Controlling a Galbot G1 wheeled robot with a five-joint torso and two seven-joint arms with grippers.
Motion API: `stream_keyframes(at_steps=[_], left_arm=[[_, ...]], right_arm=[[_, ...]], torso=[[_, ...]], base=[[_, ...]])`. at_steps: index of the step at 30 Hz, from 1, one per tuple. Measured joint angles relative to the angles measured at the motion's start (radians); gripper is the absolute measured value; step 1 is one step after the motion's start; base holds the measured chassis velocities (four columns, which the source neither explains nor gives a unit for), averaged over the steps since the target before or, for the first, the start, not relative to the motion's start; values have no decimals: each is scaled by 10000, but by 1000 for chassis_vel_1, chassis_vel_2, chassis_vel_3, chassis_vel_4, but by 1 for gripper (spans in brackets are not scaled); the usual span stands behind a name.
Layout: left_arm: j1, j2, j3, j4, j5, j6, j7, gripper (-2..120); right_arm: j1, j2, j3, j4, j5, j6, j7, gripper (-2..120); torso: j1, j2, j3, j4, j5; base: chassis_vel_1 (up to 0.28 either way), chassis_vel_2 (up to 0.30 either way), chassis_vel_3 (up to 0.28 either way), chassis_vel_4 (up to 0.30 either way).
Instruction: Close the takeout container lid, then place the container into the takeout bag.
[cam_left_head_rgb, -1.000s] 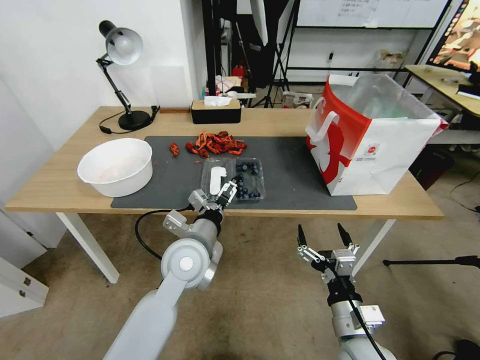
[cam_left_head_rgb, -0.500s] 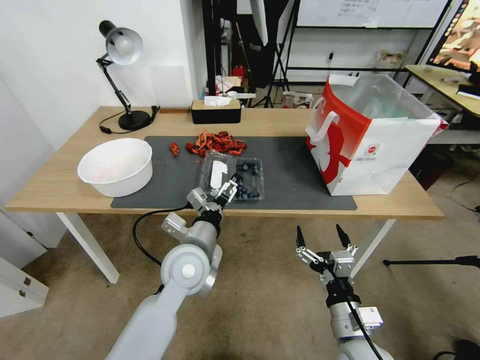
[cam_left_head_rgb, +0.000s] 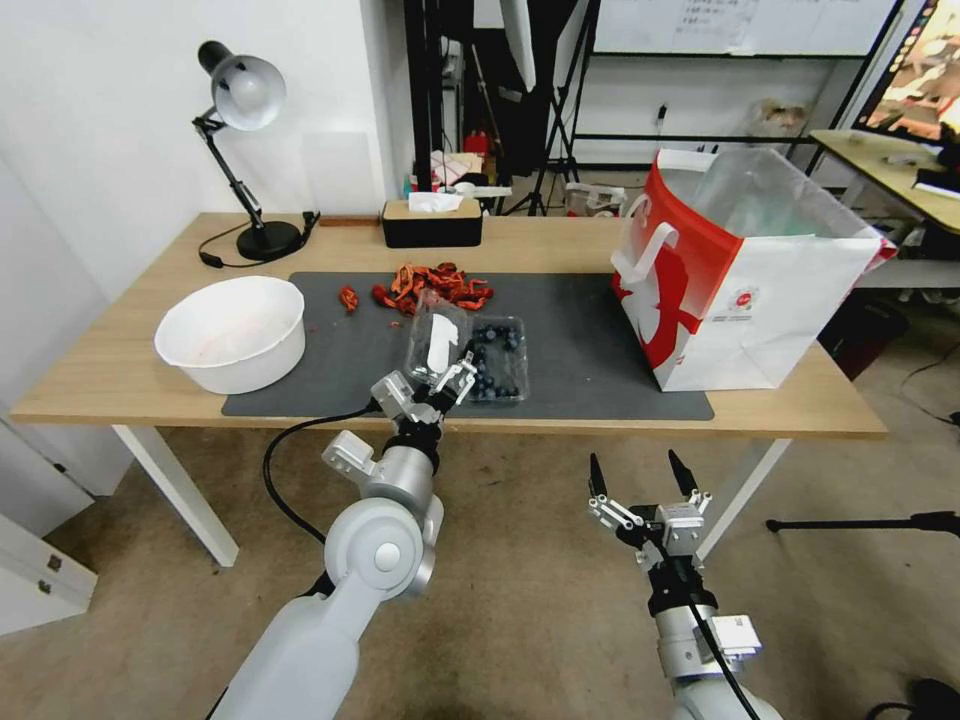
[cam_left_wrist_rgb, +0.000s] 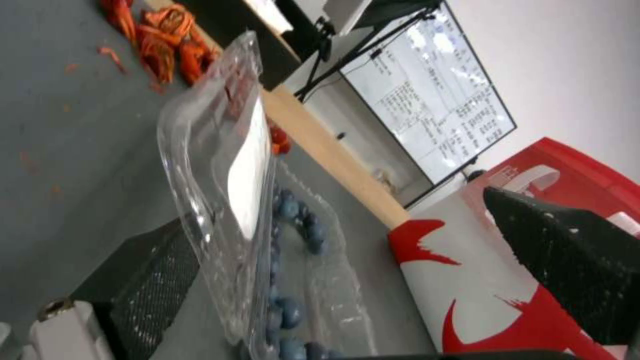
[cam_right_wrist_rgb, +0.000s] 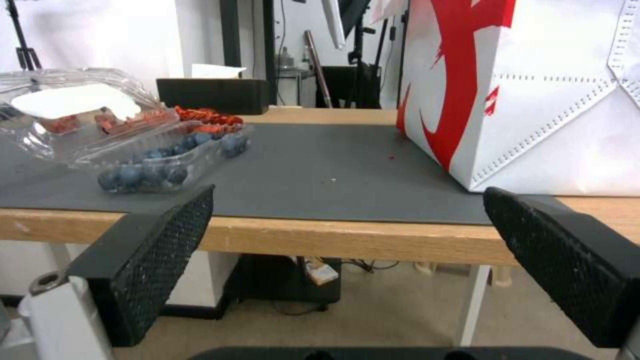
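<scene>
Container (cam_left_head_rgb: 497, 362) on the desk mat (cam_left_head_rgb: 580, 350) holds blueberries. Bag (cam_left_head_rgb: 745, 275) stands open at 3 o'clock of it, well apart. Left claw (cam_left_head_rgb: 440, 385), fingers spread wide, props the lid (cam_left_head_rgb: 436, 343), one finger against its outer face. Lid is clear, sticker-bearing, half raised. Right claw (cam_left_head_rgb: 640, 478) open, empty, below the desk edge.

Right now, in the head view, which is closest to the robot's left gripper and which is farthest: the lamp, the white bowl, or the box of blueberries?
From the left gripper, jaws open at the table's near edge:
1. The container of blueberries, right at the gripper, its takeout container lid tilted up.
2. The white bowl, off to the left on the table.
3. The lamp, at the far left corner.
</scene>
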Motion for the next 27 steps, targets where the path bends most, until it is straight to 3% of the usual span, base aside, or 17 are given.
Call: stream_keyframes(at_steps=[21, 27], left_arm=[[-337, 40, -68, 64, -248, -152, 751, 100], [-486, 176, -24, 88, -571, 202, 1252, 100]], right_arm=[[9, 15, 5, -23, -31, 0, 1, 100], [6, -1, 11, -26, -39, 0, 14, 100]], torso=[[0, 0, 0, 0, 0], [1, 1, 0, 0, 1]], base=[[0, 0, 0, 0], [0, 0, 0, 0]])
